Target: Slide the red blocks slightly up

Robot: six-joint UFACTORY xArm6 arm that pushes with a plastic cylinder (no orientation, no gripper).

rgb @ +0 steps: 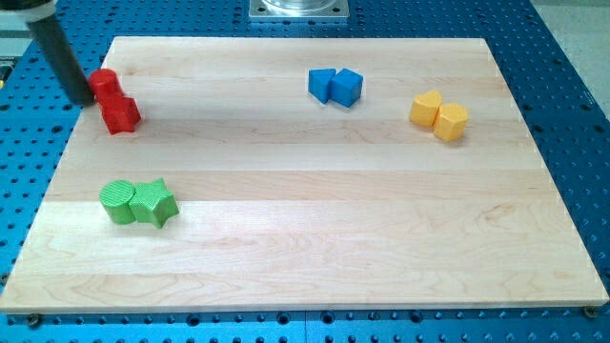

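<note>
Two red blocks sit at the board's upper left, touching each other: a rounded red block and, just below and right of it, a star-like red block. My rod comes in from the view's top left corner. My tip rests at the left side of the rounded red block, touching or nearly touching it, close to the board's left edge.
Two blue blocks sit together at the top centre. Two yellow blocks sit at the upper right. A green cylinder and a green star touch at the lower left. The wooden board lies on a blue perforated table.
</note>
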